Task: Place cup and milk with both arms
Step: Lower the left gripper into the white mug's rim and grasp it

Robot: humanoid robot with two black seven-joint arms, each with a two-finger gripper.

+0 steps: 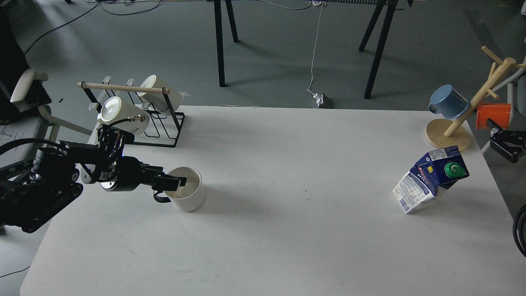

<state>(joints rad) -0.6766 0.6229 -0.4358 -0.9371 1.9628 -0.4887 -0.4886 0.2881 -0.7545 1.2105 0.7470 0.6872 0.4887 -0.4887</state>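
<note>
The cup, a white mug with a thin black loop handle on its left, stands upright on the left part of the white table. My left gripper reaches in from the left at the cup's near-left rim, with one fingertip over the rim and inside the mug. Its dark fingers cannot be told apart. The milk, a blue and white carton with a green cap, stands tilted near the table's right edge. My right gripper is off the table's right edge, above and right of the milk, with its jaws apart and empty.
A black wire rack with a wooden bar holds larger white lettered mugs at the back left, just behind my left arm. A wooden mug tree with a blue cup and an orange cup stands at the back right.
</note>
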